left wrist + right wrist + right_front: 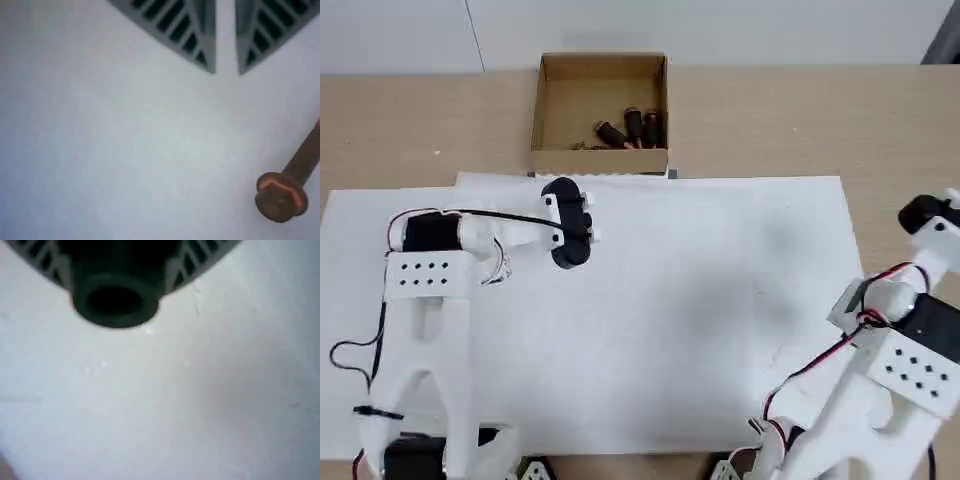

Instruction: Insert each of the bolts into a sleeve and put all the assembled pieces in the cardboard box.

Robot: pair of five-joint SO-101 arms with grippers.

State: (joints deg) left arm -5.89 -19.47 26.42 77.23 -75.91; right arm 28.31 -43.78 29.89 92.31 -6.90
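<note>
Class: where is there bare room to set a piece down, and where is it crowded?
Free: the white sheet between left arm and right arm, and the back-left corner of the cardboard box. Crowded: its right side, holding assembled pieces, and by the left gripper, where a bolt lies.

Both arms are white printed shells with black servo blocks at the joints. Left arm (428, 290): hole grid on the upper link, black cable along the forearm, red/white leads near the shoulder. Right arm (905, 365): same hole grid, red and black wires looped at the elbow. Left claw (226, 70): dark grey fingers with a triangular rib lattice.
</note>
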